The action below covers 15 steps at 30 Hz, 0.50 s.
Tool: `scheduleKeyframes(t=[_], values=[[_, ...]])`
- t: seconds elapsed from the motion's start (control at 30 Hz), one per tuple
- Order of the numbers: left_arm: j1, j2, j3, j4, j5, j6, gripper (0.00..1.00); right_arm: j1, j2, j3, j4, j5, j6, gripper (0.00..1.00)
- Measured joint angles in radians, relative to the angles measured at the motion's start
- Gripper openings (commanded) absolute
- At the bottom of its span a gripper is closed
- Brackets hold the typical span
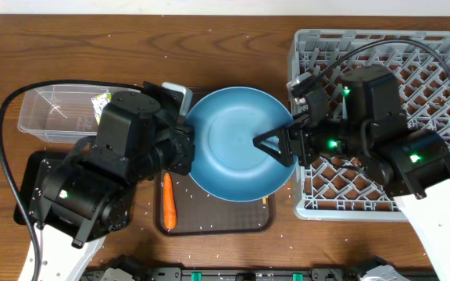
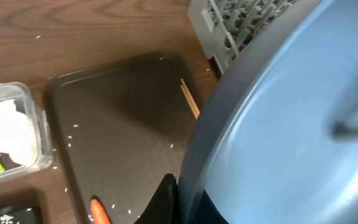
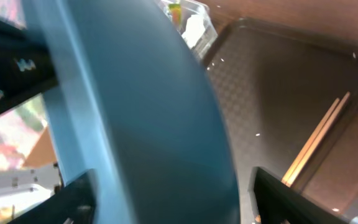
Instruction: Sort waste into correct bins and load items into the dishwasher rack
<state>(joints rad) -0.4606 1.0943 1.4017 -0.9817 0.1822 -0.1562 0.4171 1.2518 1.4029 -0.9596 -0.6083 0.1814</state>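
Presently my right gripper [image 1: 262, 144], jaws parted, straddles the blue plate [image 1: 229, 129]; my left gripper [image 1: 187, 150] clamps its left rim.

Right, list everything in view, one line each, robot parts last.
blue plate: one, blue, held over the brown tray
brown tray: one, dark brown, table centre
carrot: one, orange, on the brown tray's left side
chopsticks: two, pale wood, on the brown tray, rack side
rice: many grains, white, scattered on brown tray and table
clear tub: one, clear, far left
snack wrapper: one, yellow-green, in the clear tub
tissue: one, white, in the clear tub
black tray: one, black, under the left arm
dishwasher rack: one, grey, right
left gripper: black, shut on the plate's left rim
right gripper: black, open astride the plate's right rim
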Motion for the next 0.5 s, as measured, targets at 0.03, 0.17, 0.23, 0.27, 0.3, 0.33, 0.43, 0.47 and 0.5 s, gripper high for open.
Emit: scheduleKeyframes(t=[0.03, 0.17, 0.23, 0.27, 0.3, 0.33, 0.43, 0.47, 0.5], values=[[-0.008, 0.0, 0.0, 0.005, 0.001, 0.0, 0.06, 0.005, 0.006, 0.0, 0.001, 0.008, 0.0, 0.48], [-0.027, 0.0, 0.0, 0.017, -0.023, 0.002, 0.06, 0.016, 0.023, 0.0, 0.0, 0.045, 0.0, 0.19], [-0.03, -0.001, 0.0, 0.019, -0.04, 0.004, 0.08, 0.017, 0.023, 0.0, -0.004, 0.079, 0.002, 0.04], [-0.032, -0.002, 0.0, 0.021, -0.046, 0.004, 0.17, 0.017, 0.024, 0.0, -0.005, 0.097, 0.003, 0.01], [-0.034, -0.004, 0.0, 0.022, -0.045, 0.009, 0.34, 0.016, 0.024, 0.0, -0.006, 0.111, 0.005, 0.01], [-0.038, -0.005, 0.0, 0.028, -0.038, 0.007, 0.45, 0.018, 0.025, 0.0, -0.003, 0.112, 0.006, 0.01], [-0.053, -0.004, 0.0, 0.04, -0.012, 0.002, 0.98, 0.02, 0.022, 0.0, -0.006, 0.13, 0.007, 0.01], [-0.054, -0.004, 0.0, 0.041, -0.008, 0.001, 0.98, 0.014, 0.019, 0.0, -0.013, 0.148, 0.013, 0.01], [-0.054, -0.004, 0.0, 0.04, -0.005, 0.001, 0.98, 0.006, 0.015, 0.0, -0.02, 0.168, 0.017, 0.01]])
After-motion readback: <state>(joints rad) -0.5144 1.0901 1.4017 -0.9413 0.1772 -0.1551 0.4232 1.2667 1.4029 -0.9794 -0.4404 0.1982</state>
